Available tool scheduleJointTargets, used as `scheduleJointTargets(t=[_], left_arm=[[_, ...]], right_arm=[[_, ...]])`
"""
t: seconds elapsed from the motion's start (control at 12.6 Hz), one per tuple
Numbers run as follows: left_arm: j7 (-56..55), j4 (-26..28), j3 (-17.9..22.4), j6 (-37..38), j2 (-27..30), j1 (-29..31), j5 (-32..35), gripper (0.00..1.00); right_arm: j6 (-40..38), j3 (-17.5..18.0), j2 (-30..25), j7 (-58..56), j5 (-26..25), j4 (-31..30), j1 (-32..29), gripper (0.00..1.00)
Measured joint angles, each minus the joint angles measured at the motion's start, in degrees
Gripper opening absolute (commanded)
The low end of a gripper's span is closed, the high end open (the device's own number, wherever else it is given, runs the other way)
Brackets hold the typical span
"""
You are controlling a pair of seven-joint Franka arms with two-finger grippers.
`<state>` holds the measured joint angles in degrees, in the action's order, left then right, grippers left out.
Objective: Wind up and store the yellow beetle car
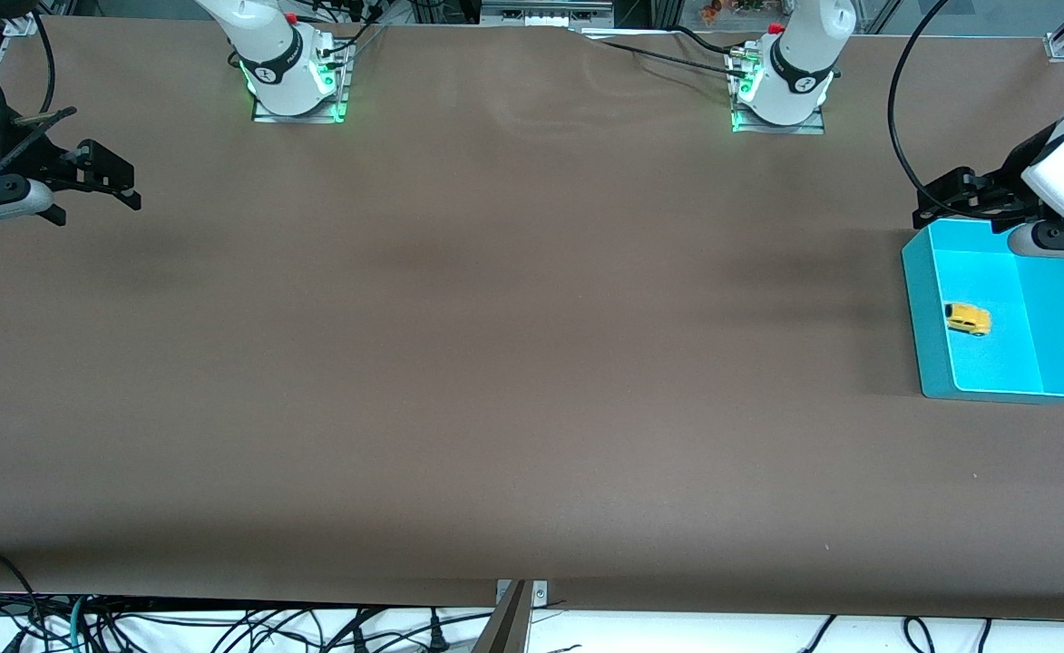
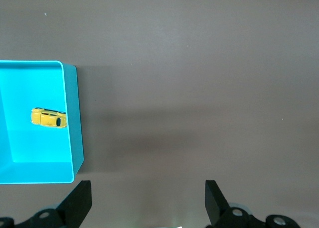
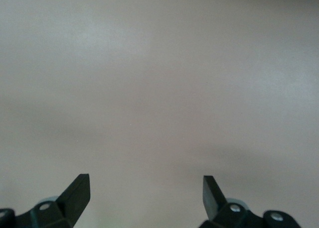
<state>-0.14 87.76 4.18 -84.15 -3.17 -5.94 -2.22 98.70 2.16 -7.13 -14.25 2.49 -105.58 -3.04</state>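
With both the left hand (image 1: pixel 935 201) and right hand (image 1: pixel 114 181) spread wide and empty, the yellow beetle car (image 1: pixel 967 318) in the cyan bin (image 1: pixel 926 299) could be left unwound.

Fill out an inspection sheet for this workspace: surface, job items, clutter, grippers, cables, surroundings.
Surface: brown table, bare apart from the bin.
Job items: yellow beetle car lies inside the turquoise bin at the left arm's end of the table, close to one bin wall; also seen in the left wrist view.
Clutter: nothing seen.
Grippers: left gripper open, empty, over the bin's edge farthest from the front camera. Right gripper open, empty, waiting over bare table at the right arm's end.
Cables: black cables run by the arm bases; a tangle of cables hangs below the table's near edge.
Surroundings: metal framing at the table's corners.
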Motion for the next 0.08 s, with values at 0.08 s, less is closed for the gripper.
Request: scheduleJointTargets(t=[0.08], left_arm=[[0.00, 0.00, -0.01, 0.00, -0.03, -0.27, 0.00, 1.00]], right_arm=[[0.00, 0.00, 0.00, 0.00, 0.00, 0.00, 0.00, 1.00]])
